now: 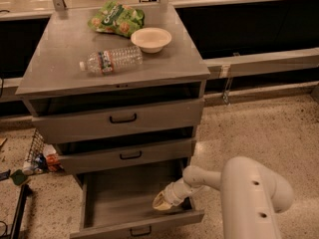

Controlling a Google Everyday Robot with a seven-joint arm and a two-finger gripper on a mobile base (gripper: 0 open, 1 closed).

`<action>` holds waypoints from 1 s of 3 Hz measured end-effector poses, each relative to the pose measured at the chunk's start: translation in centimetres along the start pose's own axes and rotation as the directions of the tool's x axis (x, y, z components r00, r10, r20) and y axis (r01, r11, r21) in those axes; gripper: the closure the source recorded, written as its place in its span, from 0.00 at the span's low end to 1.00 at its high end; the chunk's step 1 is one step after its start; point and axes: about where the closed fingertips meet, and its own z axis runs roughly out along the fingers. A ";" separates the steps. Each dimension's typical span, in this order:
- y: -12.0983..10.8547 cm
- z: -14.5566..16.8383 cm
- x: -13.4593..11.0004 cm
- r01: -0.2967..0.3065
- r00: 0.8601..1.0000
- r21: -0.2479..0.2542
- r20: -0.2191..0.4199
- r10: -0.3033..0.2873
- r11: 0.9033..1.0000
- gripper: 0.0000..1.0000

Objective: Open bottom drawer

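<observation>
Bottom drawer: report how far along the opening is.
Done: the bottom drawer stands pulled well out past the middle drawer, its inside exposed. In hand: the gripper sits inside it, near the front right corner. Left: probably just lifting the arm clear.

The cream gripper is inside the grey, black-handled bottom drawer (119, 195); the bag (116, 18) is green.

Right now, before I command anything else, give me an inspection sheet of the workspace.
Surface: grey cabinet top, level.
Job's things: bottom drawer pulled out.
Clutter: water bottle lying down, bowl and green snack bag on top; oddments on floor at left.
Gripper: gripper inside the bottom drawer, near its front right corner.
Cables: nothing seen.
Surroundings: speckled floor, dark counter behind.
</observation>
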 end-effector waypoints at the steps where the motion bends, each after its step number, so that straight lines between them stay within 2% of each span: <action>1: -0.5 -8.2 -4.2 0.030 0.999 0.224 0.009 -0.033 0.974 1.00; 2: 1.7 -12.4 -6.3 0.022 0.993 0.346 0.101 -0.061 0.938 1.00; 3: 2.5 -15.1 -4.4 -0.028 0.991 0.402 0.130 -0.027 0.915 0.83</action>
